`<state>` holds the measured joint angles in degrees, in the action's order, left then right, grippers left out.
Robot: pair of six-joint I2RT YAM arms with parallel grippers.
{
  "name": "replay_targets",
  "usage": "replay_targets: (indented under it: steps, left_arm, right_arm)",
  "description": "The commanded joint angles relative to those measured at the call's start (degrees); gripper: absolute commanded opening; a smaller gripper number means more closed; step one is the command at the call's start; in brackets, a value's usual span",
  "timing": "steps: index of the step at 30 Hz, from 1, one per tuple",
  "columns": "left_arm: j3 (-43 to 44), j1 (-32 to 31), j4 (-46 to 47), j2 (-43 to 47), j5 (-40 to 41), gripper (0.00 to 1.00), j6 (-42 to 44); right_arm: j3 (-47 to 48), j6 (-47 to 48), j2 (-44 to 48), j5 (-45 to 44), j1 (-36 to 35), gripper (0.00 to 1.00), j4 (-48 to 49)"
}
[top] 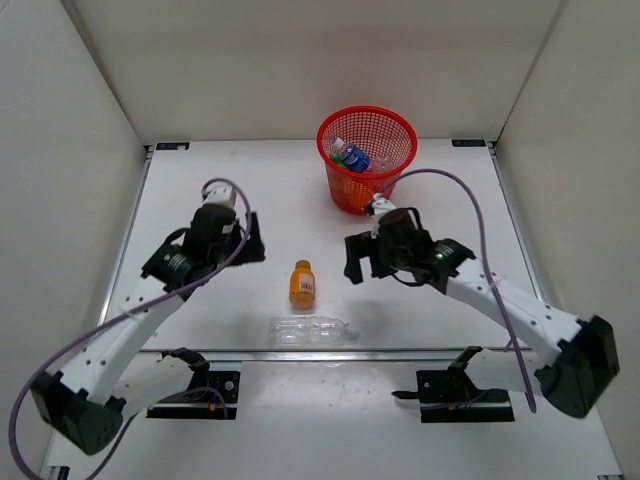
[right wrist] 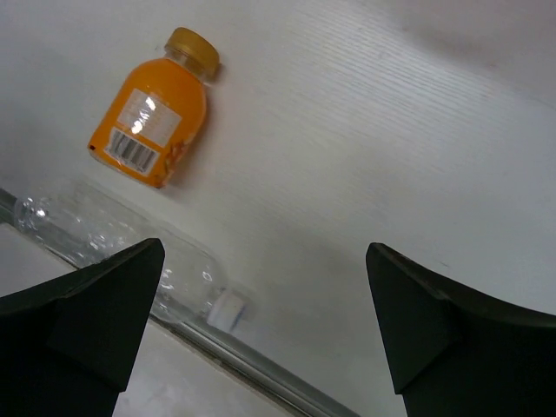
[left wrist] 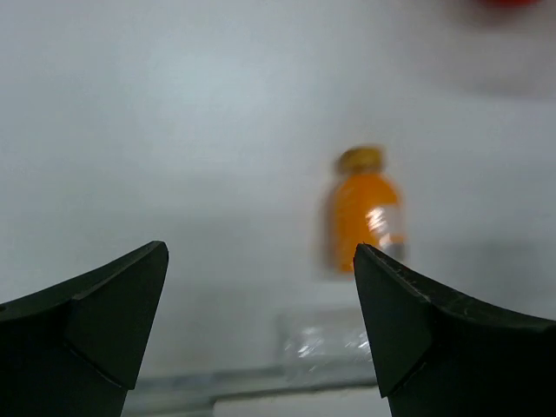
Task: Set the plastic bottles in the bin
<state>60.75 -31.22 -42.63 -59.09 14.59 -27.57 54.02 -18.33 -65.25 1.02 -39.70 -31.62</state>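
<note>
**Two bottles on the worktop, the rest in the bin, both claws wide open**

The red mesh bin stands upright at the far edge of the worktop, a little right of the middle. Several bottles lie inside it. A blue-labelled bottle lies on top, something green shows just beside it, and orange shows through the mesh lower down. How many are in there I cannot tell.

Two bottles lie outside the bin. An orange bottle lies on its side about midway between the left and right edges, nearer the near edge than the far one, with its cap toward the far edge. A long clear bottle lies on its side just beside the near edge and parallel to it, with its white cap toward the right edge. The two bottles are near each other but apart.

The left claw hovers to the left of the orange bottle, its jaws spread wide with nothing between them. The right claw hovers to the right of the orange bottle, between it and the bin, also gaping wide and holding nothing. Neither claw touches a bottle.
</note>
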Motion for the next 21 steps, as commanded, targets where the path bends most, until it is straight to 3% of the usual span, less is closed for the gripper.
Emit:
replay_targets:
  steps: [1, 6, 13, 18, 21]
  left_arm:
    - [-9.57, 5.10, -15.71, 8.78, -0.69, 0.99, -5.90]
    - [-16.09, 11.26, -18.10, 23.92, -6.85, 0.99, -9.07]
    - [-15.93, 7.15, -21.96, 25.86, -3.96, 0.98, -11.01]
    - [-15.48, 9.33, -22.32, 26.66, -3.69, 0.98, -9.35]
    - [-14.08, 9.43, -22.23, 25.96, -3.25, 0.99, -8.64]
  right_arm:
    - [5.38, -5.49, -7.06, -2.86, -4.93, 0.99, 9.01]
    - [15.22, -7.95, -24.10, -7.08, -11.44, 0.99, 11.66]
    - [20.51, -13.31, -37.30, -9.71, -14.00, 1.00, 13.51]
    - [25.77, -15.15, -45.65, -9.18, -15.40, 0.98, 7.73]
    - [29.73, -14.63, -47.51, -11.91, -16.46, 0.82, 4.55]
